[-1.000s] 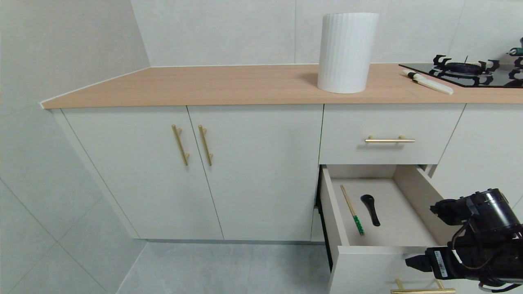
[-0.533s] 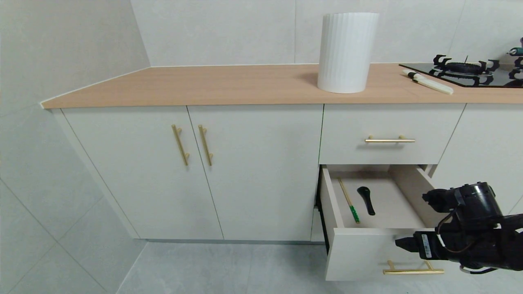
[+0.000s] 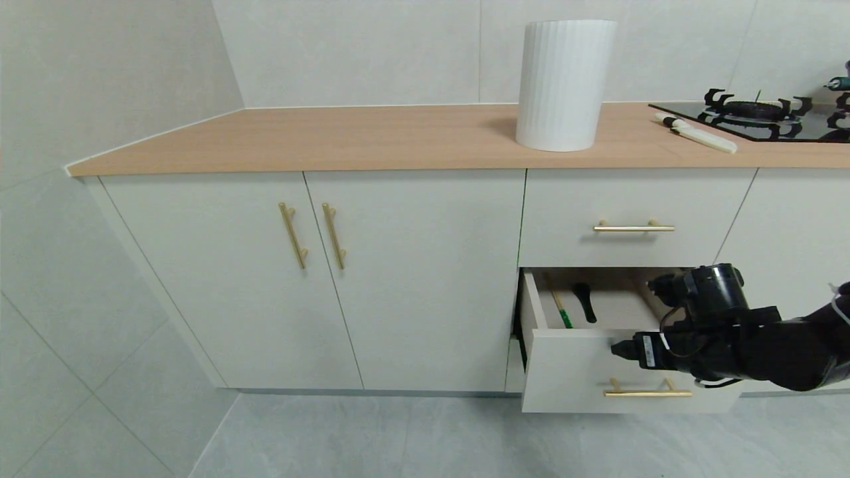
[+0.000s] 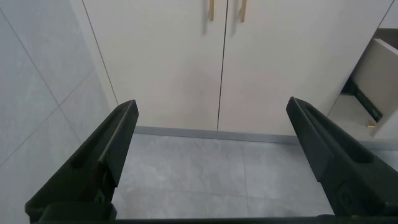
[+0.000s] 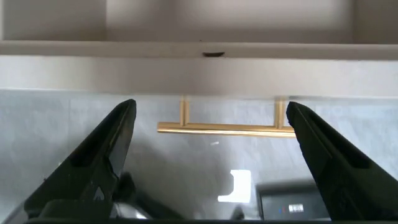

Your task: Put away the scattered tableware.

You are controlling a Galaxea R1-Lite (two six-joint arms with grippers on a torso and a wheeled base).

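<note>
The lower drawer (image 3: 571,372) has slid partway shut since a second ago. The right gripper (image 3: 617,348) has travelled in with it and is now at the drawer front, just above the gold bar handle (image 3: 647,393). Its fingers (image 5: 102,158) are spread wide and grip nothing; in the wrist view the handle lies between them. In the remaining gap lie the chopsticks (image 3: 563,317), green at one end, and one black spoon (image 3: 584,304), side by side and well behind the fingers. Above is one shut upper drawer (image 3: 564,212), and to the left are two cabinet doors (image 3: 319,279). The wooden surface (image 3: 332,136) carries one white ribbed canister (image 3: 563,86), one white knife (image 3: 700,137) and a gas hob (image 3: 757,118). The left gripper (image 4: 211,106) hangs over the floor (image 4: 205,180) before the doors, fingers wide apart and empty.
</note>
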